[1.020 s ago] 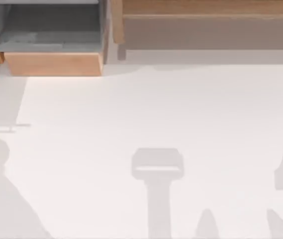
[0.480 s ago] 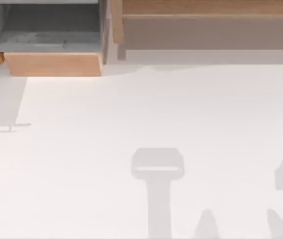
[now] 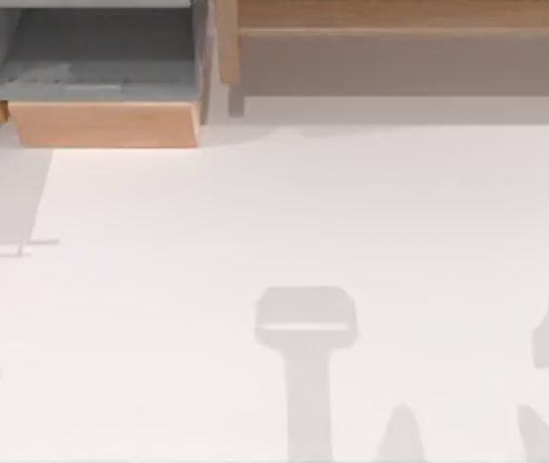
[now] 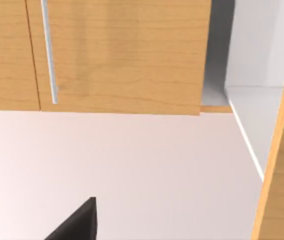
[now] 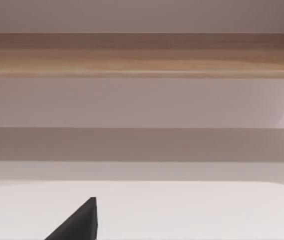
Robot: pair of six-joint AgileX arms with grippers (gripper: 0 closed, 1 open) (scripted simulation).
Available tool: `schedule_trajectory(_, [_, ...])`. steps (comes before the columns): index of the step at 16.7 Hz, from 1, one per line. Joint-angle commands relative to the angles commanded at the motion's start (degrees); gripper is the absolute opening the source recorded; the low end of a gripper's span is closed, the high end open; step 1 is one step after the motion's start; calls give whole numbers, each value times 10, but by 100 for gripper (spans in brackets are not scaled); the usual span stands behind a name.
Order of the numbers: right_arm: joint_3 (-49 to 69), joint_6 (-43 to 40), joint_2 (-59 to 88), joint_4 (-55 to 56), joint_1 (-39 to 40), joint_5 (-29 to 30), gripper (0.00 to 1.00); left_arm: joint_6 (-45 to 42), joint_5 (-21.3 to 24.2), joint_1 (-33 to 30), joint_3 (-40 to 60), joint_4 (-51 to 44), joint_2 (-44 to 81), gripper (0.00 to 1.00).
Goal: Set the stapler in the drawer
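Boxy drawer with grey inner walls and tan wooden front panel (image 3: 100, 123) stands pulled out at the white table's (image 3: 303, 212) far left. Blue stapler: cannot locate it; drawer floor looks bare.

Risk: no target to grasp, so any reach would be blind.

Long wooden shelf (image 3: 399, 48) flanks the drawer's right.

Tool state, both arms: cannot tell.
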State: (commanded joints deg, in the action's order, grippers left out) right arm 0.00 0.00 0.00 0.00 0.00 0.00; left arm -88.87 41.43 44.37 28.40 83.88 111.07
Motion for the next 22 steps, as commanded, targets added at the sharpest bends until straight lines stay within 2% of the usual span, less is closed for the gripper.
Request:
schedule_trajectory(4, [0, 0, 0, 0, 0, 0, 100, -23, 22, -31, -33, 43, 30, 100])
schedule_trajectory(8, [0, 0, 0, 0, 0, 0, 100, -23, 22, -32, -33, 44, 30, 100])
schedule_trajectory(15, [0, 0, 0, 0, 0, 0, 100, -22, -10, -64, 9, 19, 47, 100])
schedule_trajectory(19, [0, 0, 0, 0, 0, 0, 100, -22, -12, -66, 11, 18, 48, 100])
schedule_trajectory(22, [0, 0, 0, 0, 0, 0, 100, -22, -12, -66, 11, 18, 48, 77])
